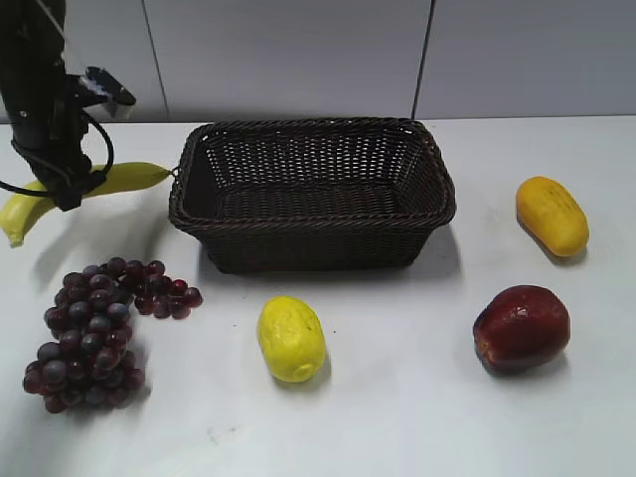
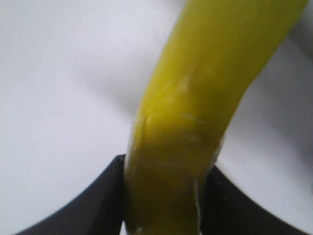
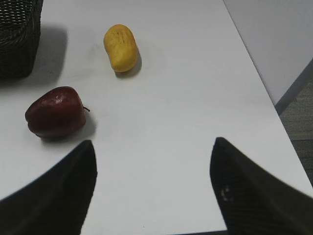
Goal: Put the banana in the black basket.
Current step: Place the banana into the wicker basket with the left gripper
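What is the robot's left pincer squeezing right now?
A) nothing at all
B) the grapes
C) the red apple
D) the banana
D. In the left wrist view the left pincer has its two dark fingers pressed against either side of the banana, while the grapes and the red apple lie alone on the table.

Left hand clamped, right hand spread wide

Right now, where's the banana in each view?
Exterior: banana far left, beside the basket, clamped by the left gripper.
Left wrist: banana fills centre, between the fingers.
Right wrist: not in it.
Shared landmark: basket, top-left corner in right wrist.
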`<state>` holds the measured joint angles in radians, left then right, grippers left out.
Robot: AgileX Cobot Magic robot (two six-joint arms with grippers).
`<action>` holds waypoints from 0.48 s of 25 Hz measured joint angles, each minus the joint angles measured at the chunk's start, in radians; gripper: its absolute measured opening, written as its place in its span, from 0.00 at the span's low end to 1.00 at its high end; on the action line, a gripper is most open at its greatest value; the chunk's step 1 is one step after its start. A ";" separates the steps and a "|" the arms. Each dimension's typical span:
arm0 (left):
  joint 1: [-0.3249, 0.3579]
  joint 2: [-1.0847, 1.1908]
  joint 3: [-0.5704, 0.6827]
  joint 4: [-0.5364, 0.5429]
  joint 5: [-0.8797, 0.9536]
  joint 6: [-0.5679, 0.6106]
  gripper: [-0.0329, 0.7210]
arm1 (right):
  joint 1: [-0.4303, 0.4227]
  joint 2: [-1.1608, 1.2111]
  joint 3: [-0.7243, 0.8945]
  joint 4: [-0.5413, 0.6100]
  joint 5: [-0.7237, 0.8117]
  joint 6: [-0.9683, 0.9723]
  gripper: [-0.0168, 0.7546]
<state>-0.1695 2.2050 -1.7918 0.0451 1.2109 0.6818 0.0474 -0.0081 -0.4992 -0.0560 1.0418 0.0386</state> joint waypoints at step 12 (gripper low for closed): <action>-0.001 -0.047 -0.292 0.010 0.008 -0.001 0.46 | 0.000 0.000 0.000 0.000 0.000 0.000 0.74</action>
<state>-0.1703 2.1579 -2.0836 0.0549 1.2190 0.6806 0.0474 -0.0081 -0.4992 -0.0560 1.0418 0.0386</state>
